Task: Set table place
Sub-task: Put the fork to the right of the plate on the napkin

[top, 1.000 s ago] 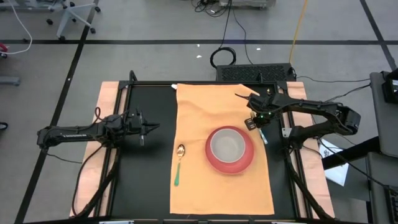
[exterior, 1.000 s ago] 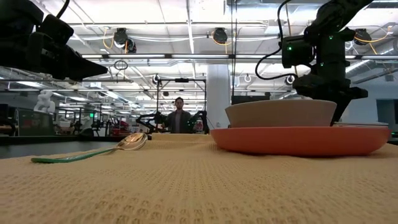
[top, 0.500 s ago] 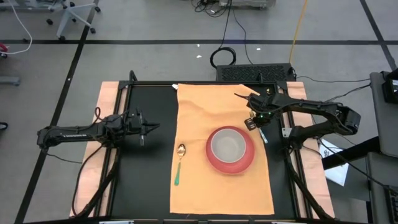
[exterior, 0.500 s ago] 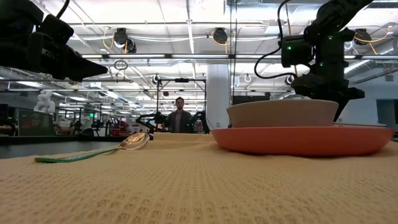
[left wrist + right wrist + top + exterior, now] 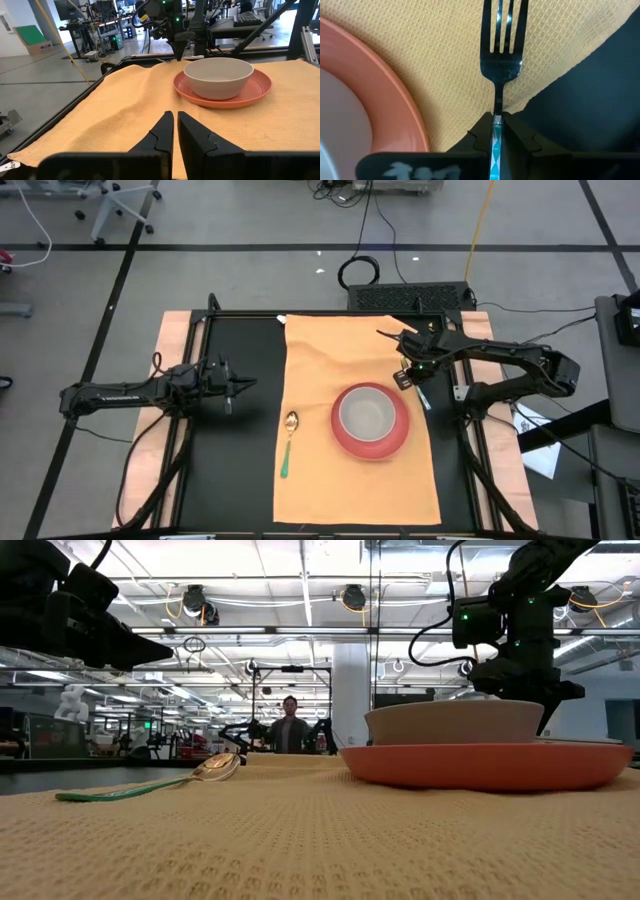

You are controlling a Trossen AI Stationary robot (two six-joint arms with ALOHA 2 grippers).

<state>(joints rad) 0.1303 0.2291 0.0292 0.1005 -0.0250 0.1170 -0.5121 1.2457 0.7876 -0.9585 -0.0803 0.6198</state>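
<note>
I have the right gripper (image 5: 496,131) pinched on the handle of a fork (image 5: 502,50), and the right wrist view shows the tines over the orange-tan cloth, with the black tabletop (image 5: 235,470) only off to the right, past the cloth's edge. From above, that gripper (image 5: 408,375) sits near the upper right of the red plate (image 5: 370,442), with the fork's teal handle trailing toward the mat's right edge. I hold it there because, as I judge it, the fork belongs on the cloth beside the plate, and this side is the one open spot: the spoon (image 5: 288,442) with its green handle already lies on the mat to the plate's left, well clear of the rim. The bowl (image 5: 366,414) sits centred in the plate, so the middle of the setting looks done. I cannot tell from these views whether the fork is touching the cloth or hanging just above it. The mat itself lies down the middle of the table, slightly wrinkled at its far corner. My left gripper (image 5: 175,131) waits off the cloth over the bare tabletop on the left side, its fingers nearly together and holding nothing, pointed toward the plate. Far across the room a person (image 5: 290,725) stands facing the table, well away from the arms.
</note>
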